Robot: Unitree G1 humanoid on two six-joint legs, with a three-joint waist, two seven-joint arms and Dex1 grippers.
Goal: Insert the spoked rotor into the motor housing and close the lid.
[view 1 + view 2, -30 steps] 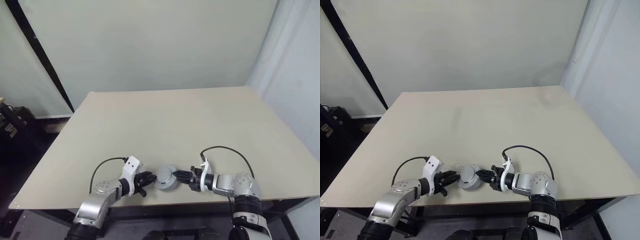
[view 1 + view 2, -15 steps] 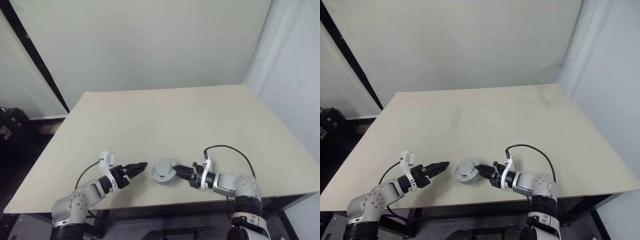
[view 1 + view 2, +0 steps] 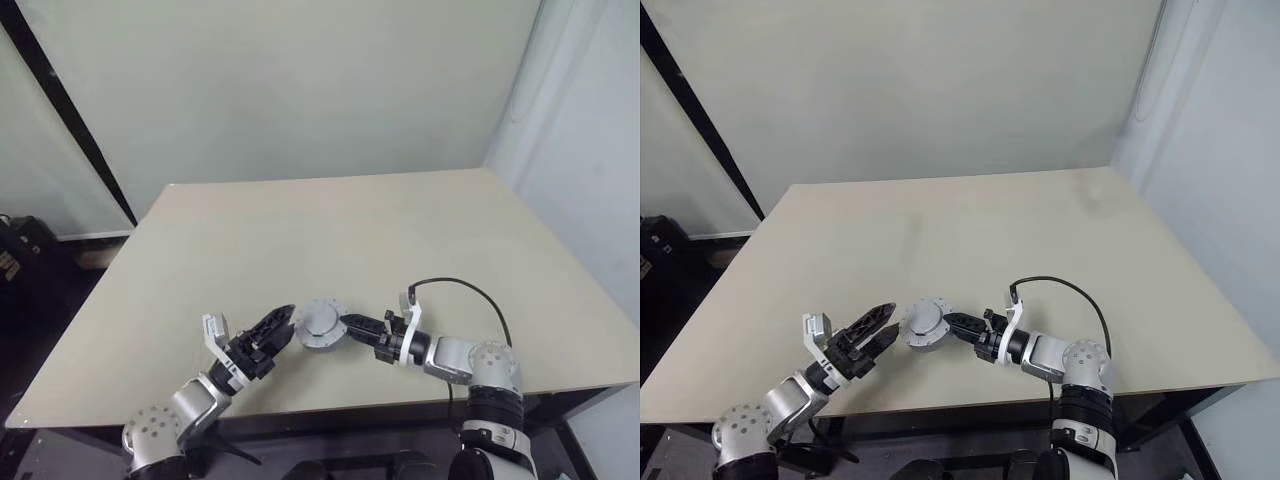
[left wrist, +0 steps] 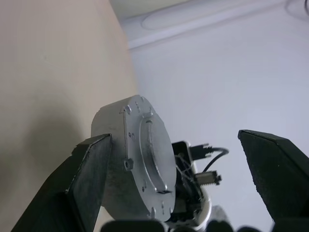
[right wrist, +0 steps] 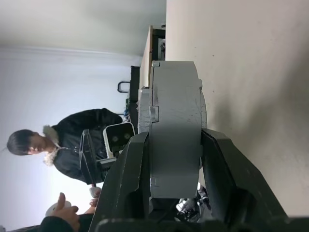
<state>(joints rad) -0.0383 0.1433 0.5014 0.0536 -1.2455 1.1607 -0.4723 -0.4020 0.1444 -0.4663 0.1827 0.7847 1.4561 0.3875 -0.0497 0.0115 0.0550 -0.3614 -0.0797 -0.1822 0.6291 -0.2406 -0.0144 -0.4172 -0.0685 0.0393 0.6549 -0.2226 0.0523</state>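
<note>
Two pincers meet above the table: right pincer pinches the closed motor housing edgewise; left pincer, at its 9 o'clock, spread wide.

bare table beyond pincers

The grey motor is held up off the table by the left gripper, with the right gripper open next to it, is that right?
Not quite: the grippers are swapped. The right gripper is shut on the grey motor, as the right wrist view shows, with a finger on each flat face. The left gripper is the open one next to it; in the left wrist view its fingers stand wide apart. The motor is indeed up off the table.
</note>
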